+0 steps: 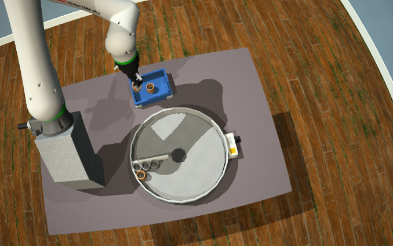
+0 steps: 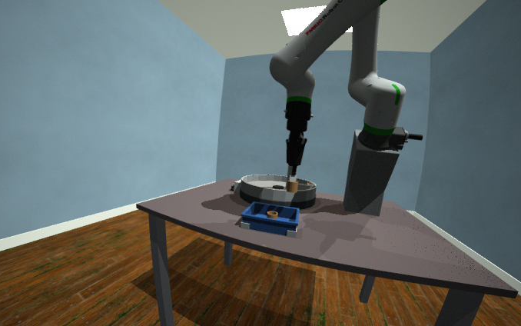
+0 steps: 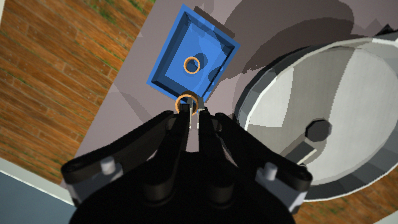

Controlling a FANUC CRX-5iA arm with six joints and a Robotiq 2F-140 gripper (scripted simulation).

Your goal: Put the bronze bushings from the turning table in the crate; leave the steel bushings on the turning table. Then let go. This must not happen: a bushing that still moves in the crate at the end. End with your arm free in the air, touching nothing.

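1. Fingers (image 1: 136,83) clamped on a bronze bushing (image 1: 136,88), gripping its wall; axis upright.
2. You're carrying it high over the blue crate (image 1: 164,79), near its robot-side edge.
3. One bronze bushing already in the crate (image 1: 149,87), just beside your drop line.
4. Crate floor lies straight below, so descend or release there.
5. Last bronze bushing (image 1: 141,174) waits on the turning table (image 1: 222,137) beside three steel bushings (image 1: 145,165).
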